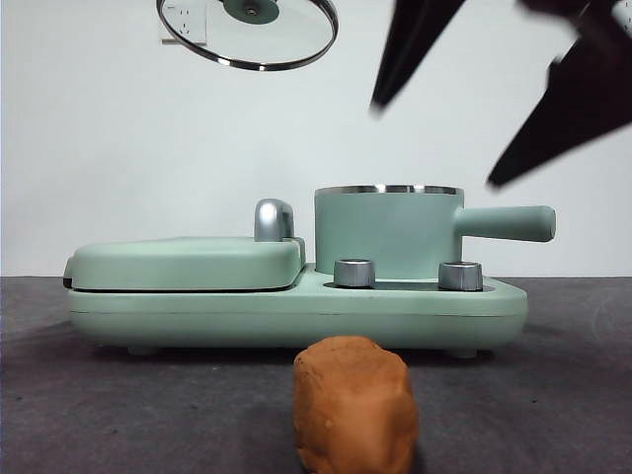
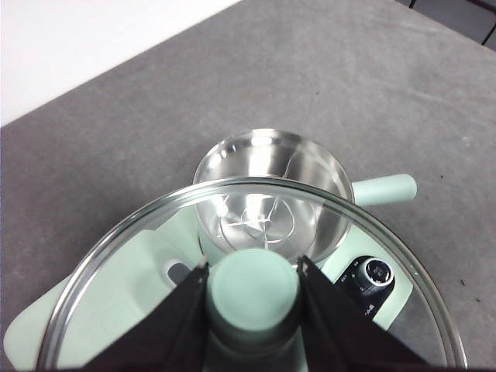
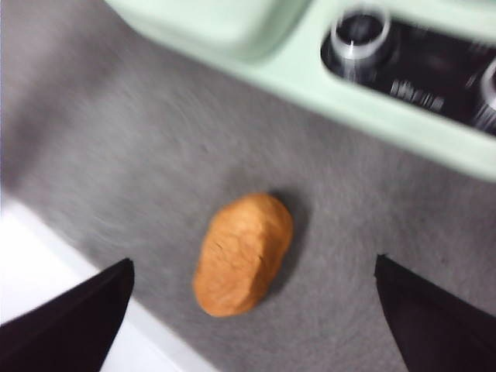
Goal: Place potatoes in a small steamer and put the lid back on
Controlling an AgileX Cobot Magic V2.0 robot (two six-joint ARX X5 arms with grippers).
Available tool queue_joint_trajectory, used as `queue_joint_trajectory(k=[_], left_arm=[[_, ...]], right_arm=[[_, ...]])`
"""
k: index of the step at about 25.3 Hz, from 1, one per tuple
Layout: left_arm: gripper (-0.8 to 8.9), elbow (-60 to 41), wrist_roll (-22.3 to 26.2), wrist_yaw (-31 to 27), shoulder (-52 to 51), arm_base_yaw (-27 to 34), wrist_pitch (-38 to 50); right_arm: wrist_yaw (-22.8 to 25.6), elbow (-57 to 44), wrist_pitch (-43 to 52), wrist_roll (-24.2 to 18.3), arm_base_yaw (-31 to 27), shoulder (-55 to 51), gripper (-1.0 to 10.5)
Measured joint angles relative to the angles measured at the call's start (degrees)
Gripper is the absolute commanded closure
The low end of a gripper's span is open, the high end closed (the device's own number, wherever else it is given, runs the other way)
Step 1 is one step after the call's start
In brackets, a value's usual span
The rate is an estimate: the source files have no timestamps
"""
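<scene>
The orange-brown potato [image 1: 354, 405] lies on the grey table in front of the appliance; it also shows in the right wrist view [image 3: 242, 254]. My right gripper [image 3: 253, 262] is open and empty, hovering high above the potato, and its jaws show dark at the top right of the front view [image 1: 435, 143]. The small steamer [image 1: 387, 232] stands uncovered on the appliance's right side, its steel inside empty [image 2: 267, 182]. My left gripper [image 2: 253, 267] is shut on the mint-green knob of the glass lid [image 2: 155, 256]. It holds the lid [image 1: 247, 35] high up, to the left of the pot.
The mint-green appliance base [image 1: 296, 311] carries on its left a flat griddle cover [image 1: 188, 262] with a chrome handle [image 1: 274, 219], and two chrome dials [image 1: 355, 273] at the front. The pot's long handle [image 1: 504, 223] sticks out to the right. The table's front edge [image 3: 46, 256] runs near the potato.
</scene>
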Motion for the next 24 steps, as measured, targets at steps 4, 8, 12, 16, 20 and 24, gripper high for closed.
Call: queue_joint_trajectory(k=[4, 8, 12, 16, 20, 24], left_arm=[[7.98, 0.0, 0.4, 0.0, -0.4, 0.6, -0.1], [7.98, 0.0, 0.8, 0.0, -1.4, 1.0, -0.4], [7.97, 0.0, 0.9, 0.0, -1.4, 1.9, -1.4], [7.98, 0.0, 1.0, 0.0, -1.4, 3.0, -1.4], [7.98, 0.0, 1.0, 0.0, -1.4, 3.0, -1.4], [7.98, 0.0, 1.0, 0.0, -1.4, 3.1, -1.5]], right_arm=[[1.3, 0.0, 1.8, 1.3, 2.6, 6.6, 4.5], [1.3, 0.0, 4.3, 2.6, 3.7, 13.0, 4.5], [-1.3, 0.0, 4.5, 4.9, 4.9, 18.2, 4.5], [-1.3, 0.0, 5.0, 6.4, 7.4, 20.5, 4.5], [-1.1, 0.1, 7.8, 7.9, 9.9, 22.2, 4.5], [1.7, 0.1, 8.7, 8.8, 11.0, 23.9, 4.5]])
